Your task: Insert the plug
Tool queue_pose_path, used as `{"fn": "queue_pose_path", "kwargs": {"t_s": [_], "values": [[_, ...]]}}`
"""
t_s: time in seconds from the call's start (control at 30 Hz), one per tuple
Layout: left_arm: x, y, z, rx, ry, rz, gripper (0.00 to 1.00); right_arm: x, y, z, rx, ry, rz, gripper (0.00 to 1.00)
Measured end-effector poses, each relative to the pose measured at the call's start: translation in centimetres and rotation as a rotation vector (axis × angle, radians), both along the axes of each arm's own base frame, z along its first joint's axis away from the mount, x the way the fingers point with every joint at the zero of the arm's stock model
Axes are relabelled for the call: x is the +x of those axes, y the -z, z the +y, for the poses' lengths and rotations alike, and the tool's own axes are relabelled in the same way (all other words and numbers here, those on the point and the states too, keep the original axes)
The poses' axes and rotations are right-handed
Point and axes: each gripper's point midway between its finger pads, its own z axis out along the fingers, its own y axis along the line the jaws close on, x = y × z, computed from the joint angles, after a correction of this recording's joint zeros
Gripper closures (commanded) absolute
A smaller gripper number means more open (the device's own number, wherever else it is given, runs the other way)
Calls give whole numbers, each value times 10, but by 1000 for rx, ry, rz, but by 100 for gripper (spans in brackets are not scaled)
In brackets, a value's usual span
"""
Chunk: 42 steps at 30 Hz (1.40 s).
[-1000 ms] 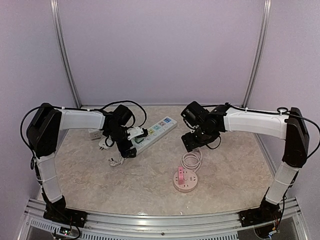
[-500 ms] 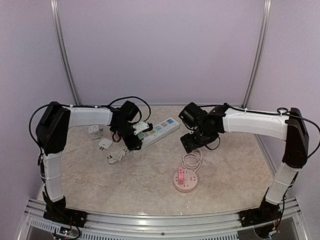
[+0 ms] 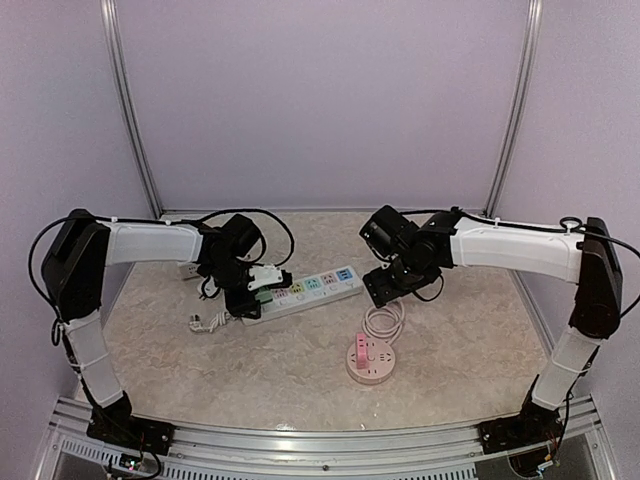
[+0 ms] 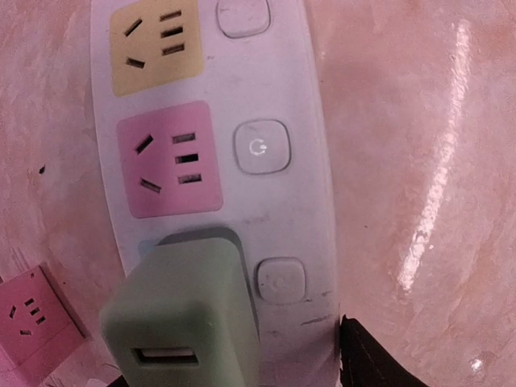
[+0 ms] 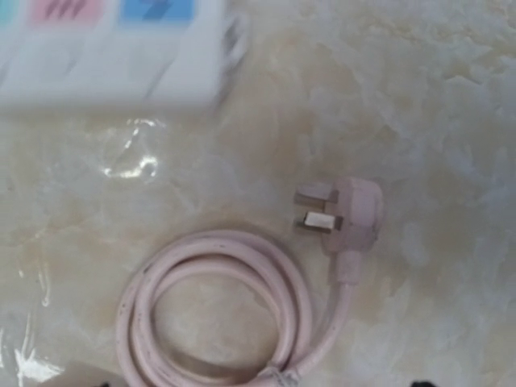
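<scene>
The plug [image 5: 353, 211] is pale pink, a squat rounded body with two flat metal blades showing, and it lies flat on the marbled table [image 3: 280, 380]. In the right wrist view it sits at about 3 o'clock from centre. The blurred end of the power strip [image 3: 310, 288] is off at 11 o'clock from it, apart. The blades point to 9 o'clock. The cord [image 5: 214, 246] leaves at 6 o'clock, so body and cord run along the 12–6 line, square to the blades. The cord winds into a loose coil of roughly two turns at 8 o'clock from the plug.

Counted: one pink plug, one coil, one white strip, one round pink socket hub [image 3: 372, 362], one green adapter [image 4: 181, 318], and one white plug [image 3: 203, 321] with its own cable. From above, the coil lies at 12 o'clock from the hub and the strip runs along the 8–2 line. The white plug lies at 8 o'clock off the strip's end. The left wrist view shows two open socket faces — yellow and pink — three buttons, and the adapter standing on the strip.

The right gripper [image 3: 385, 285] hangs over the coil's far side, and its jaws cannot be made out. The left gripper [image 3: 246, 295] is at the strip's 8 o'clock end. One dark finger [image 4: 367, 363] shows against the strip's edge and the other is out of view, so its grip cannot be told.
</scene>
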Motion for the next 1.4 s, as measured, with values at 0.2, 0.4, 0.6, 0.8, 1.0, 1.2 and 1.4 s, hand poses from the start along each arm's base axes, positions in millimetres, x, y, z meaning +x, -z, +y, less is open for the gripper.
{"fn": "queue_pose_path", "kwargs": {"t_s": [0.2,0.4,0.6,0.8,1.0,1.2,1.4], "values": [[-51,2,32,25,47,45,37,-4,-3,4,1,-12,-8,21],[-95,1,70,65,81,101,16,-6,-9,12,9,-33,-16,20],[-117,-15,102,107,96,188,1,-5,-18,27,26,-60,-35,18],[-73,-90,111,31,59,88,1,-5,-16,29,10,-69,-35,17],[0,-160,153,-50,-149,-123,1,-5,-16,26,-7,-71,-39,16],[107,-181,199,-47,-426,-231,1,-3,-20,25,-20,-71,-50,14],[154,-113,212,82,-463,-97,1,-4,-20,26,-30,-80,-53,13]]}}
